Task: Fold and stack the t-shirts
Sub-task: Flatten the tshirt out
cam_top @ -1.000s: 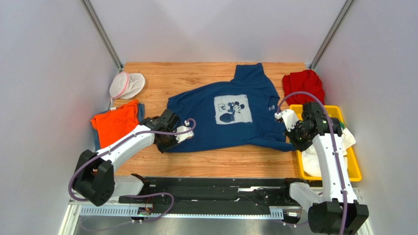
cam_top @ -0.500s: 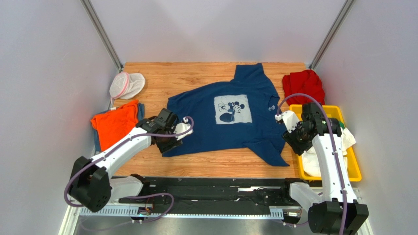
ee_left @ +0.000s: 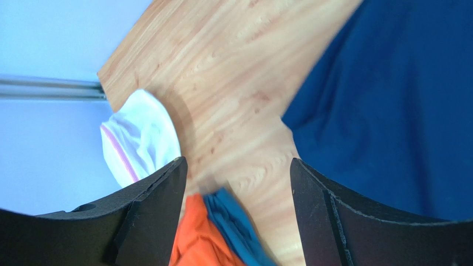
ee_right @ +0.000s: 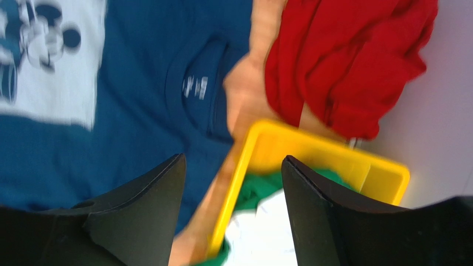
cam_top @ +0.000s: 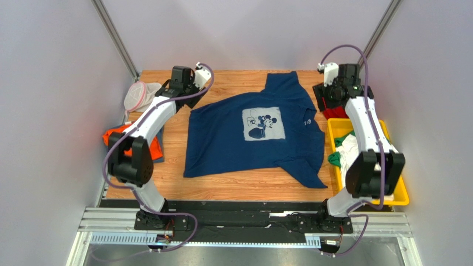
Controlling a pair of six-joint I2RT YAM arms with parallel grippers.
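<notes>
Both arms stretch toward the worktop's far corners, left tool and right tool open and empty. A second ago they sat low at the near corners of the navy t-shirt, which now lies spread mid-worktop.

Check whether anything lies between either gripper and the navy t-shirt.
Nothing visible does. The navy t-shirt lies spread with nothing on it. The left gripper and right gripper hang open and empty by its far end; the red t-shirt and yellow bin lie to its right.
</notes>
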